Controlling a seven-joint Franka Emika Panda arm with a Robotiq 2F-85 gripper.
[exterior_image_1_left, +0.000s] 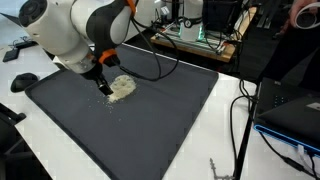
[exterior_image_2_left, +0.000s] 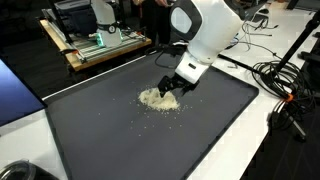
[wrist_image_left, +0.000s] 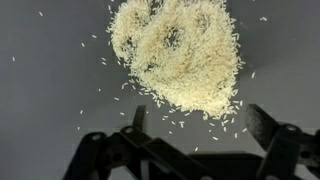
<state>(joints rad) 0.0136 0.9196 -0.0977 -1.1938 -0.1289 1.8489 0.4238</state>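
Gripper (exterior_image_2_left: 168, 90): jaws spread wide, empty, just above loose rice pile (exterior_image_2_left: 154, 99) on dark grey mat (exterior_image_2_left: 110, 140)

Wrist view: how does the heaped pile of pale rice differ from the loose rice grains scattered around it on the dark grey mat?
The heaped pile of pale rice is dense, with grains overlapping and mostly hiding the dark grey mat; the loose rice grains lie singly with mat between them. The pile forms one rounded, dimpled patch; the loose grains spread thinly round it. Both are pale, elongated grains on the same mat.
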